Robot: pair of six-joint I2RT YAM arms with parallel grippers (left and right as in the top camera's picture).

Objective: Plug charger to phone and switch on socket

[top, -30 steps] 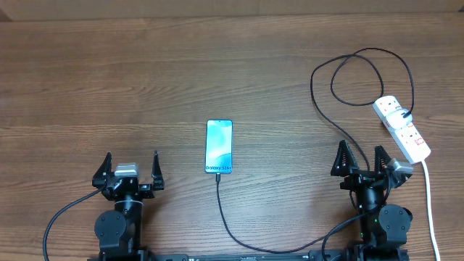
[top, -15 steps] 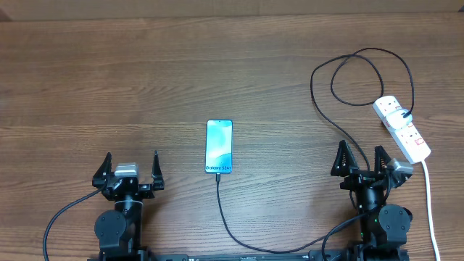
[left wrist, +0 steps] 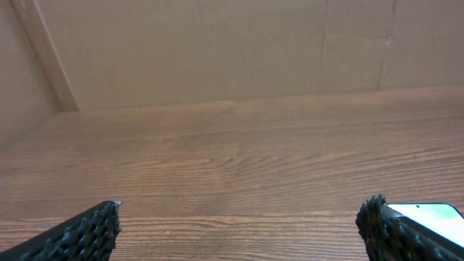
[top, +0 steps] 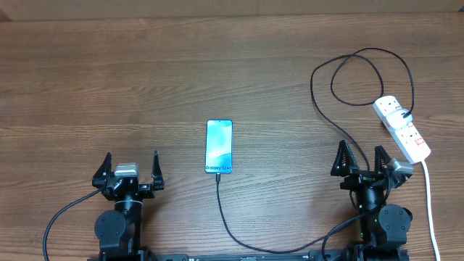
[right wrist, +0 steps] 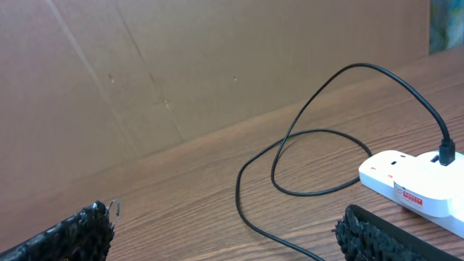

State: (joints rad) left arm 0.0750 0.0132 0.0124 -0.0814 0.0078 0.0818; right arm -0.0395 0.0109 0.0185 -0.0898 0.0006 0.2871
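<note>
Left gripper (top: 132,155) and right gripper (top: 359,148) sit parked wide, empty; charger (top: 220,199) tip seemingly reaches phone (top: 219,147), plug in socket (top: 406,132).

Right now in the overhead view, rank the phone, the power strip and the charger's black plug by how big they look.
Largest, too close to rank: the power strip and the phone; the strip looks longer, the phone wider.
Smallest by far: the charger's black plug.

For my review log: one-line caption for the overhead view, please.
Charger runs from power strip to phone; left gripper and right gripper open, empty.
</note>
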